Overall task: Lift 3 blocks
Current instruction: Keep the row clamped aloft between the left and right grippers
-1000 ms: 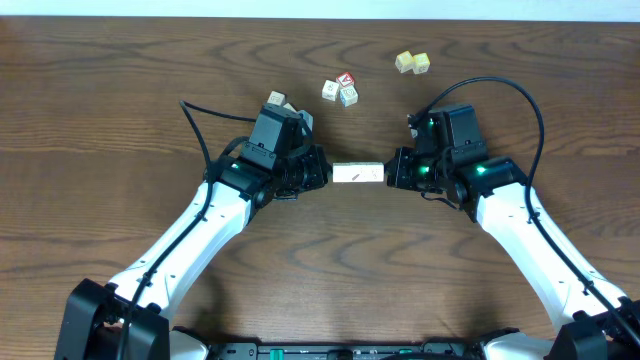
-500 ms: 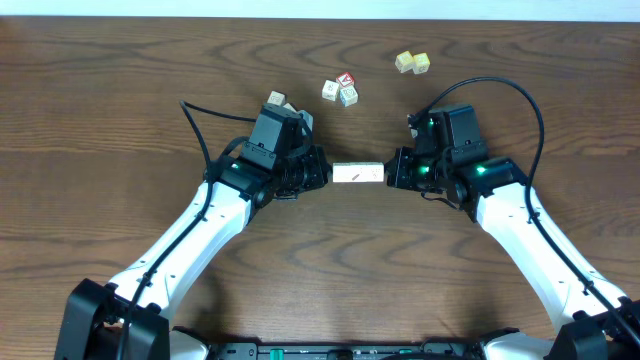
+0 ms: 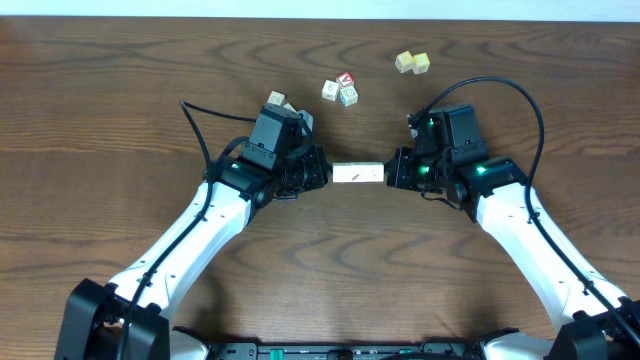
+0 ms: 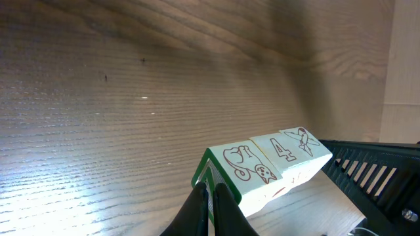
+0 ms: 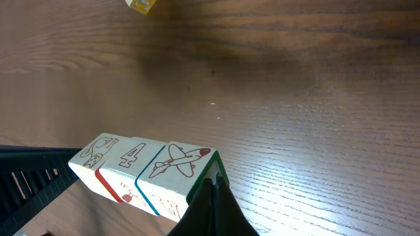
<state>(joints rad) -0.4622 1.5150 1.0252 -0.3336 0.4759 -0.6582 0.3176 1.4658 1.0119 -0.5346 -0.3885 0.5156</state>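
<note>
Nothing has moved this past second: the three blocks (image 3: 358, 173) hang mid-frame in a row, squeezed end to end between the left fingers (image 4: 195, 213) and right fingers (image 5: 210, 216). Each pair is pressed together. The row looks clear of the tabletop (image 3: 120, 90), so the lift seems simply held.

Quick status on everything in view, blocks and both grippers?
Blocks: three end to end, squeezed between both grippers.
Left gripper: shut, tips pressing one end of the row.
Right gripper: shut, tips pressing the other end.
Yellow cubes: pair, lying loose, untouched.
Cube cluster: three together, loose.
Other cubes: loose beside the left arm.
</note>
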